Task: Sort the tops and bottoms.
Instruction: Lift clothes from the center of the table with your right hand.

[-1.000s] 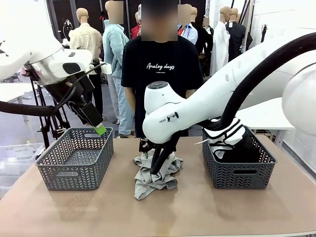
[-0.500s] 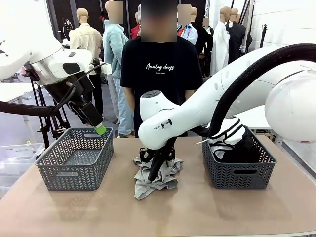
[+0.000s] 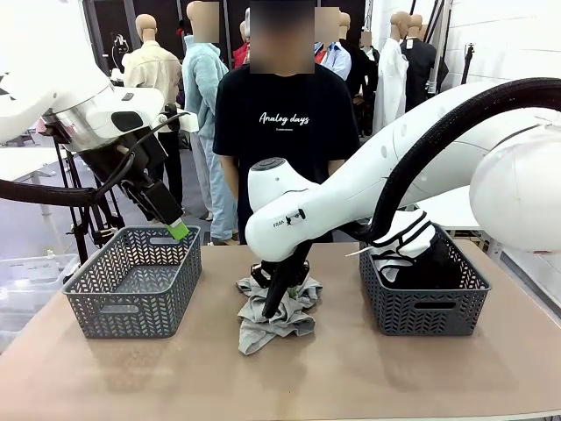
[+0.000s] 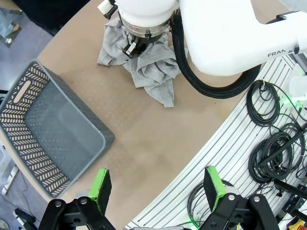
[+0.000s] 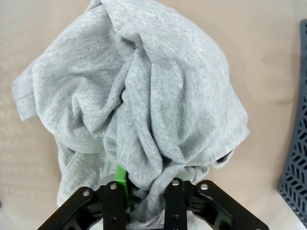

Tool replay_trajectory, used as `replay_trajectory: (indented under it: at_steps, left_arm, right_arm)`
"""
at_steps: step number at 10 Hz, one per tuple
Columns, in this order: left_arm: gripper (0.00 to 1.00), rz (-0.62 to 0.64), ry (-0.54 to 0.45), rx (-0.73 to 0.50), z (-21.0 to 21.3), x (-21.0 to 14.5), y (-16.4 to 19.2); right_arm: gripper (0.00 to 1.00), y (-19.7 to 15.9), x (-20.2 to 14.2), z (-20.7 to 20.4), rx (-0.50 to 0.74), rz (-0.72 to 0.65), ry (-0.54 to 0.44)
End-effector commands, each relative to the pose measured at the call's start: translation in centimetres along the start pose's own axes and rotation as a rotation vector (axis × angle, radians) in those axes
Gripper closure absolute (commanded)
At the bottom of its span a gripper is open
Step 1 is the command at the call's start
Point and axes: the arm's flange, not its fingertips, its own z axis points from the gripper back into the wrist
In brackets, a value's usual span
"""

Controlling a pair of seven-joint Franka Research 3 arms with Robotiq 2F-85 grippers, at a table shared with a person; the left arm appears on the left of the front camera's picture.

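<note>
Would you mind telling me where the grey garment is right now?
In the front view, the grey garment lies crumpled mid-table between the left basket and right basket, with the right gripper pressed into it.

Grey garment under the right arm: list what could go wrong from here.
1. The right gripper pinches only a bunched fold of the grey garment, so the cloth may slip out on lifting.
2. The garment trails loosely over the table, so a hanging end could snag the rim of the right basket, already holding clothes.

Hidden parts, right wrist view
Grey garment (image 5: 144, 110) folds bury my right gripper (image 5: 144, 194) fingertips; the basket (image 5: 293, 163) is cut by the frame edge.
</note>
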Motion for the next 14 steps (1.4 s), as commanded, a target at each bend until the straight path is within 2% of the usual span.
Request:
replay_trajectory:
  at_steps: [1,6,7,9,12,14]
  left_arm:
    - [0.0,0.001,-0.004,0.002,0.0,0.0,0.1]
    - [0.0,0.001,-0.004,0.002,0.0,0.0,0.1]
    - [0.0,0.001,-0.004,0.002,0.0,0.0,0.1]
    - [0.0,0.001,-0.004,0.002,0.0,0.0,0.1]
    - [0.0,0.001,-0.004,0.002,0.0,0.0,0.1]
    - [0.0,0.001,-0.004,0.002,0.0,0.0,0.1]
  right_arm:
    - [1.0,-0.2,0.1,0.2,0.006,0.003,0.012]
    - [1.0,-1.0,-0.4,1.6,0.042,-0.003,-0.001]
    - [1.0,-1.0,-0.9,3.0,0.058,0.006,-0.039]
    - [1.0,-1.0,-2.3,8.5,0.091,0.036,-0.188]
    - [1.0,-1.5,-4.6,16.6,0.132,0.094,-0.333]
    - [1.0,-2.3,-6.2,21.4,0.142,0.09,-0.468]
